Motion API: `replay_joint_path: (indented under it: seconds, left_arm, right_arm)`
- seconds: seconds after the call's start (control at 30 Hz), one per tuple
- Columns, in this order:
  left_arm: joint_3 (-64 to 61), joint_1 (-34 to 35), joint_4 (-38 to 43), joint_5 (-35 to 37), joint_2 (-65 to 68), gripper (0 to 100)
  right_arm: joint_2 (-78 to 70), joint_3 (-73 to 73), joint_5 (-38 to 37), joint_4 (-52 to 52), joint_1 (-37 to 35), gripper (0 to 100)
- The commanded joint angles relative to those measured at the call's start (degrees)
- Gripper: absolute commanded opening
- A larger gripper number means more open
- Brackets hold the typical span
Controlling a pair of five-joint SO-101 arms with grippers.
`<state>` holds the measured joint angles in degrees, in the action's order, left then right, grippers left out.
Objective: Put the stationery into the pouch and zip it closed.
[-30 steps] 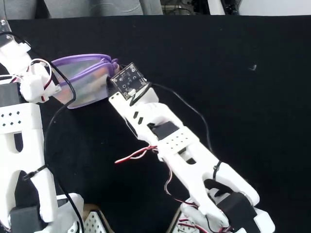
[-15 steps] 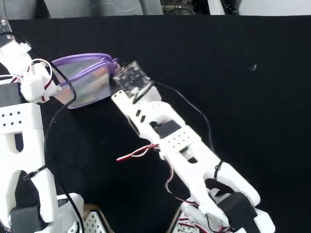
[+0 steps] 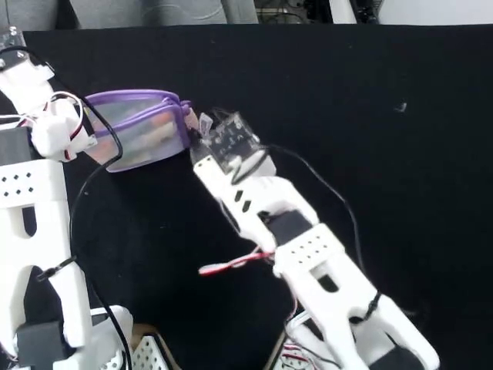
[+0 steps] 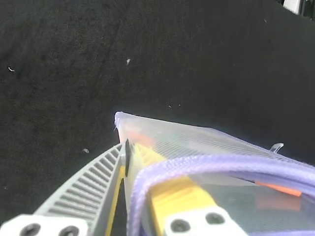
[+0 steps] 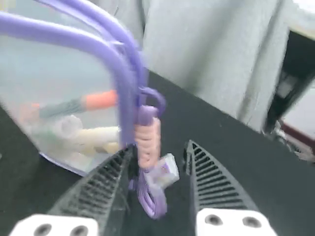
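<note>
The translucent pouch [image 3: 142, 132] with purple trim lies at the back left of the black table, with stationery showing through its wall. My left gripper [image 3: 91, 140] is shut on the pouch's left end; in the left wrist view the purple rim [image 4: 206, 164] runs between its fingers [image 4: 93, 184]. At the pouch's right end my right gripper [image 3: 202, 128] is open. The purple zipper pull [image 5: 147, 142] with its small white tag hangs between those fingers [image 5: 106, 184], against one of them and apart from the other. An orange pen [image 5: 96, 102] and pale items sit inside the pouch [image 5: 54, 103].
Black cloth covers the table [image 3: 370, 116], with open room to the right and behind the pouch. Loose red and white wires [image 3: 231, 264] hang off the right arm. Both arm bases stand at the front edge.
My right gripper has moved right and slightly to the front, away from the pouch's end, the pull staying by that end. The pouch's two purple edges have drawn together. The left arm has barely shifted.
</note>
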<state>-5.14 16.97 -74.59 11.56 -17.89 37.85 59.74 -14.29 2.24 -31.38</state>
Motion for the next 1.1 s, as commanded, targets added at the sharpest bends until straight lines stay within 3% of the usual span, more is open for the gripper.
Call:
replay_joint_path:
  seconds: [0.0, 0.6, 1.07]
  left_arm:
    - [1.45, 1.45, -0.7, -2.64, 1.05, 3]
    - [1.27, 0.75, -0.97, -12.31, 1.05, 3]
    - [1.27, -1.54, -0.97, -14.77, 1.05, 3]
  right_arm:
    - [2.86, 0.13, -2.64, 0.0, -2.37, 16.0]
    - [-4.7, -2.07, -2.99, -2.11, -2.29, 16.0]
    - [-4.88, -1.63, -3.08, -5.19, -2.29, 15.9]
